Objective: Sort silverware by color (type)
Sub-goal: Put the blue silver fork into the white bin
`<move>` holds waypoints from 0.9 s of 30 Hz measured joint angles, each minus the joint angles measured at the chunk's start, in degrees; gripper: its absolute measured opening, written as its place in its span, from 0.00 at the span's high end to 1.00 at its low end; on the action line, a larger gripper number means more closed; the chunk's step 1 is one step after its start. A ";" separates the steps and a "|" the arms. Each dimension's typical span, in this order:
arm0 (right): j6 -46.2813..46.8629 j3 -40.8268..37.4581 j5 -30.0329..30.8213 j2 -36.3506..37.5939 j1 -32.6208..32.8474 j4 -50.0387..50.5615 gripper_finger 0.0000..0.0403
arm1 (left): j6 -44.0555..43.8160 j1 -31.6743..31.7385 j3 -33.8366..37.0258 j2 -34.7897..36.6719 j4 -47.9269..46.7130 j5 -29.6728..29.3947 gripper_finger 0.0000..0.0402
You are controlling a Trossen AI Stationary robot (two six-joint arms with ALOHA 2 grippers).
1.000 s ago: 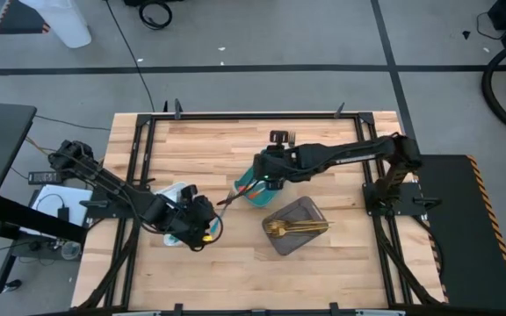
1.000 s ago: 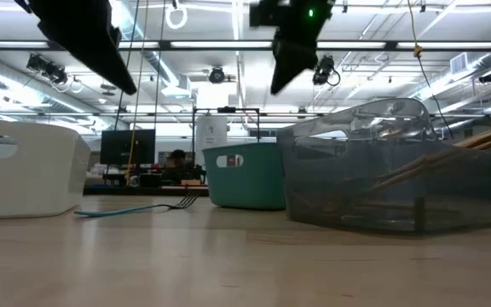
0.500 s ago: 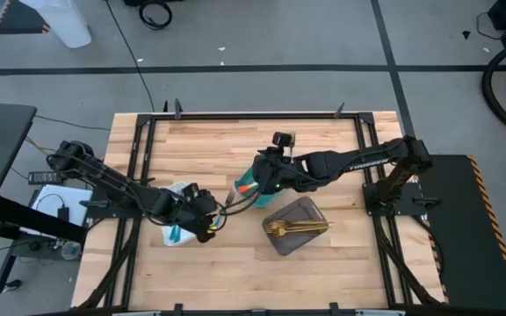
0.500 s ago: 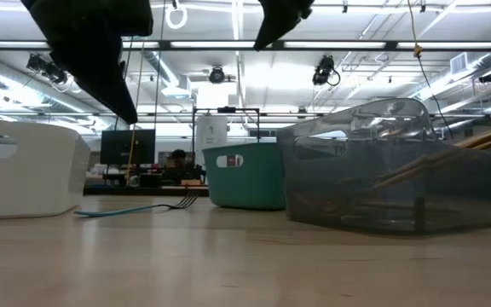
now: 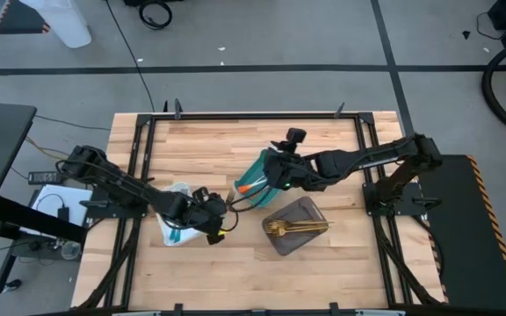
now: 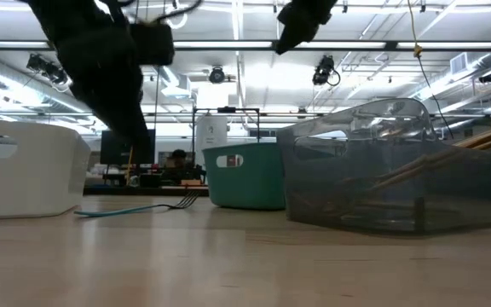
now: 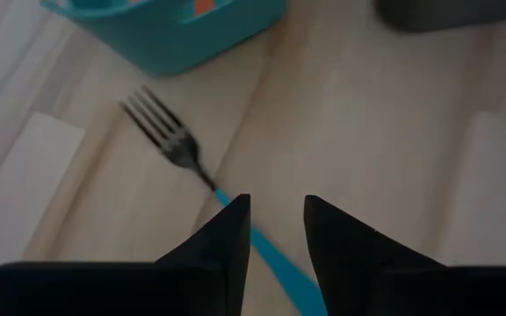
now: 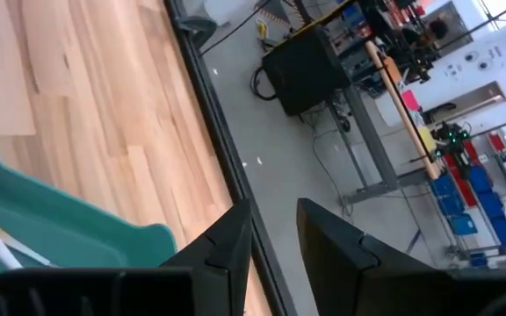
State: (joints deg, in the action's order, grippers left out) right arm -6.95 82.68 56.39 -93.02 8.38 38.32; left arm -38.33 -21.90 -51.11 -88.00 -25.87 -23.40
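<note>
The blue fork (image 7: 202, 173) lies flat on the table (image 5: 235, 272) between the white tray (image 5: 169, 233) and the teal tray (image 5: 262, 162). The left gripper (image 7: 275, 219) hangs over its handle, fingers a little apart, holding nothing. The handle is thin and flat — the fingers could slip off, or push it away. The right gripper (image 8: 275, 230) is rising above the teal tray, fingers apart and empty.

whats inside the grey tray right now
The grey tray holds a few gold utensils, lying side by side; the low view shows their handles through its clear wall. Their exact number is hard to tell, and anything beneath them is covered.
</note>
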 joint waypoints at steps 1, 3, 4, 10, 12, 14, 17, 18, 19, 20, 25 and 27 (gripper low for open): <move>0.33 -0.93 0.18 1.10 0.02 -0.50 0.74 | 0.00 0.32 0.00 -0.63 -0.07 0.00 0.71; 0.68 -3.02 0.81 3.60 0.02 -1.79 0.74 | 0.12 1.19 0.00 -1.84 0.04 0.15 0.72; 0.64 -4.21 0.79 4.90 0.04 -3.29 0.74 | 0.48 1.59 0.00 -2.16 -0.03 0.43 0.72; -5.43 -14.65 -1.13 13.29 0.02 -17.59 0.74 | 2.45 3.94 -1.74 -3.56 -1.05 0.85 0.72; -7.99 -17.98 -2.10 15.86 0.02 -22.52 0.74 | 3.60 4.53 -3.29 -4.37 -1.28 0.88 0.72; -10.04 -20.73 -2.57 18.24 0.00 -27.15 0.74 | 4.90 4.90 -5.13 -5.77 -2.20 0.81 0.72; -11.51 -23.46 -2.85 20.91 0.02 -30.88 0.74 | 7.63 5.42 -7.12 -7.97 -2.33 0.91 0.72; -11.52 -24.11 -3.24 21.83 0.02 -30.75 0.74 | 8.45 5.66 -7.78 -8.81 -2.42 0.86 0.72; -11.57 -24.51 -3.66 22.48 0.02 -30.75 0.74 | 9.13 5.90 -8.00 -9.34 -1.52 1.01 0.72; -11.51 -24.65 -4.46 22.87 0.07 -31.04 0.74 | 9.62 6.31 -7.96 -9.47 -2.02 1.11 0.72; -11.24 -26.03 -9.00 24.70 0.15 -31.24 0.74 | 9.25 9.49 -7.81 -9.84 -2.98 1.34 0.72; -11.24 -26.36 -9.12 24.86 0.15 -30.82 0.74 | 8.98 10.72 -7.69 -10.37 -1.61 2.21 0.72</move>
State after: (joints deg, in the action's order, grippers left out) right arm -18.19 56.31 47.27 -68.16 8.54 7.50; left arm -29.35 -11.18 -58.80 -98.37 -27.49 -21.19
